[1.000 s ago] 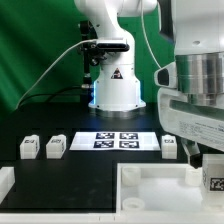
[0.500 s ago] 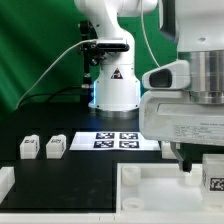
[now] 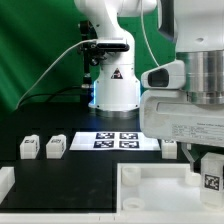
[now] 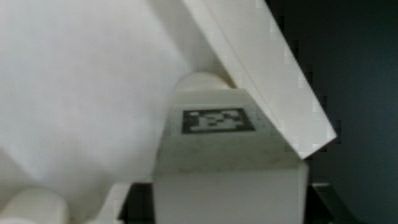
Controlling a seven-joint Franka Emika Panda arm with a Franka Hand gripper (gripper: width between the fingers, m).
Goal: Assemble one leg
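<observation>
My gripper [image 3: 209, 168] is at the exterior view's right, over the front right corner of the large white tabletop [image 3: 150, 190]. It is shut on a leg [image 3: 212, 179], a small white block with a marker tag facing the camera. In the wrist view the held leg [image 4: 217, 135] fills the middle, its tag up, pinched between my dark fingers [image 4: 139, 203] of the gripper [image 4: 222, 208]. The tabletop's rim [image 4: 258, 70] runs slantwise right beside the leg. Two more legs [image 3: 29, 147] [image 3: 55, 146] stand at the left, and another leg [image 3: 170, 148] stands behind my gripper.
The marker board [image 3: 115, 140] lies flat in the middle, in front of the robot base [image 3: 115, 85]. A white part [image 3: 5, 182] sits at the front left edge. The table surface is black, with a green backdrop behind.
My wrist has swung, so more of the arm's housing now shows at the right. The held leg has stayed in the same place over the tabletop's corner.
</observation>
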